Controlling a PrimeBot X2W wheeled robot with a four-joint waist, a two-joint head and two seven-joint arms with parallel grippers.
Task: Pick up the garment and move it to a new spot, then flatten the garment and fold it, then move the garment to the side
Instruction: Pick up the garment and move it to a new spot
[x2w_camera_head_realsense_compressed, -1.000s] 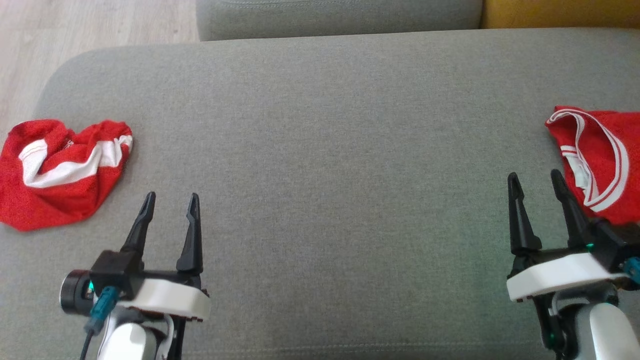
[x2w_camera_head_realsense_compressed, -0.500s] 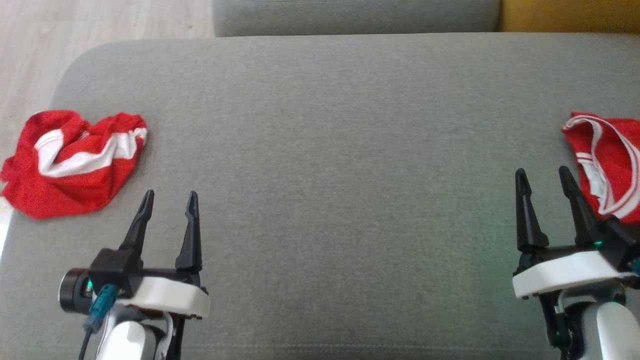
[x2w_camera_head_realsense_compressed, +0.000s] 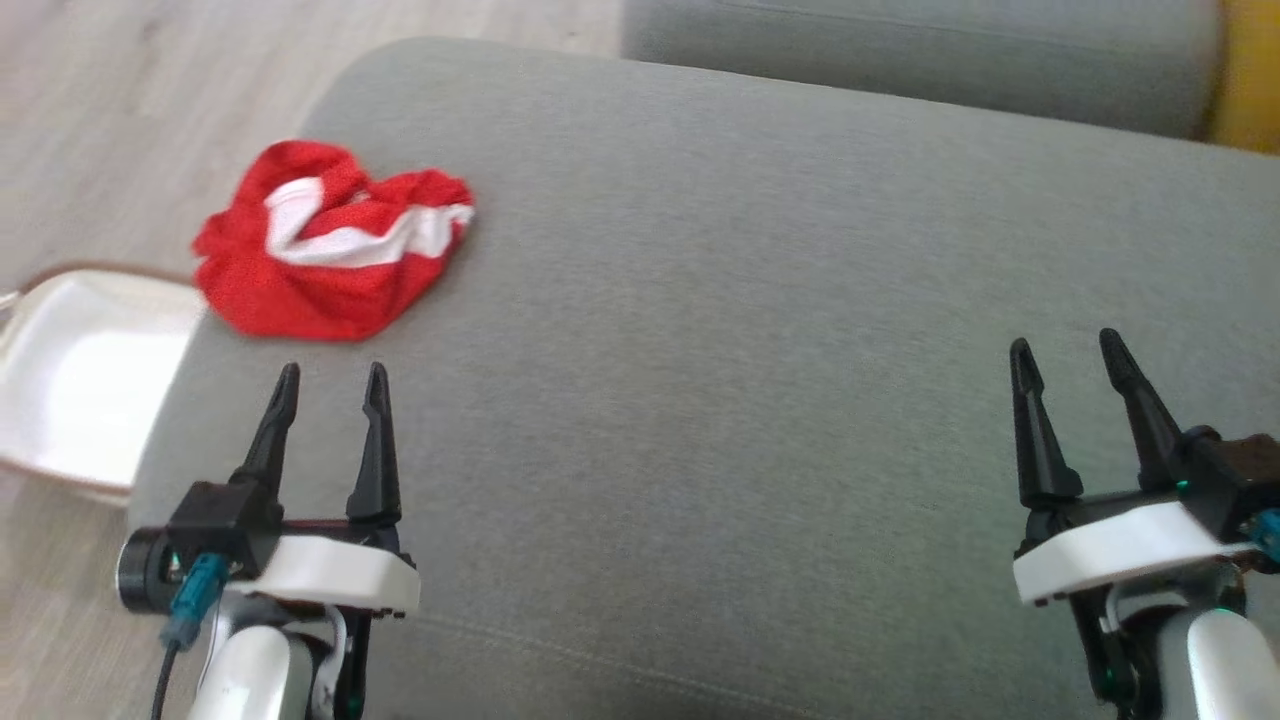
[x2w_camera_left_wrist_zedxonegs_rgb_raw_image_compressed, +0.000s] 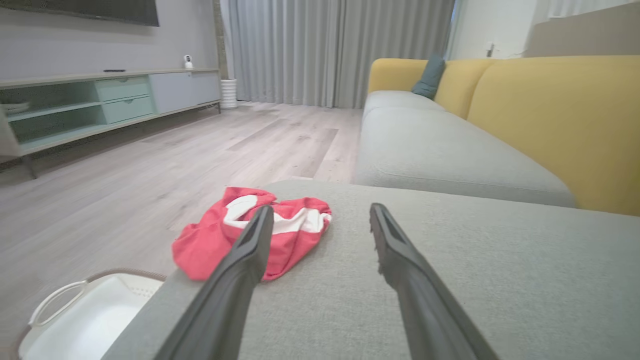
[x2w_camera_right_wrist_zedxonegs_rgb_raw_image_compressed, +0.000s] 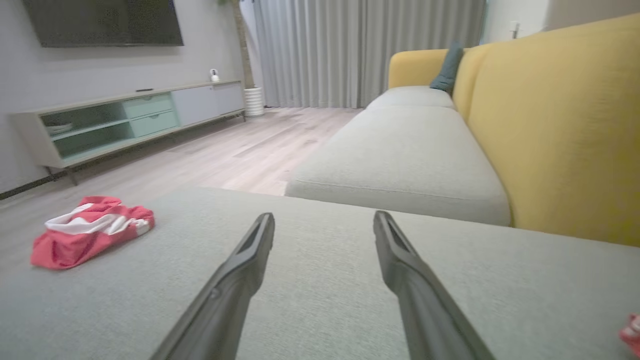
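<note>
Lying in a crumpled heap, the red garment (x2w_camera_head_realsense_compressed: 330, 245) with its white bands is resting on the grey sofa cushion (x2w_camera_head_realsense_compressed: 700, 300), close to that cushion's far left corner and right beside its left edge. Nothing is touching it.

The left pincer (x2w_camera_head_realsense_compressed: 332, 370) is hovering low over the cushion just short of the garment, its two dark fingers (x2w_camera_head_realsense_compressed: 270, 440) pointing toward the cloth. Its jaws are standing wide apart and are holding nothing. In the left wrist view the left pincer (x2w_camera_left_wrist_zedxonegs_rgb_raw_image_compressed: 320, 207) is aiming past the garment (x2w_camera_left_wrist_zedxonegs_rgb_raw_image_compressed: 205, 245), with the left-hand finger overlapping the cloth in the picture and grey fabric showing between the two.

The right pincer (x2w_camera_head_realsense_compressed: 1065, 342) is hanging over the right part of the cushion, well apart from the garment, equally spread and empty. From the right wrist view the right pincer (x2w_camera_right_wrist_zedxonegs_rgb_raw_image_compressed: 324, 215) is framing bare grey upholstery, while the garment (x2w_camera_right_wrist_zedxonegs_rgb_raw_image_compressed: 90, 232) is sitting far off to the left.

A white basket (x2w_camera_head_realsense_compressed: 80, 370) is standing on the wooden floor (x2w_camera_head_realsense_compressed: 120, 100) beside the cushion's left edge, near the garment. A small scrap of red cloth (x2w_camera_right_wrist_zedxonegs_rgb_raw_image_compressed: 631, 332) is peeking in at the lower right edge of the right wrist view.
</note>
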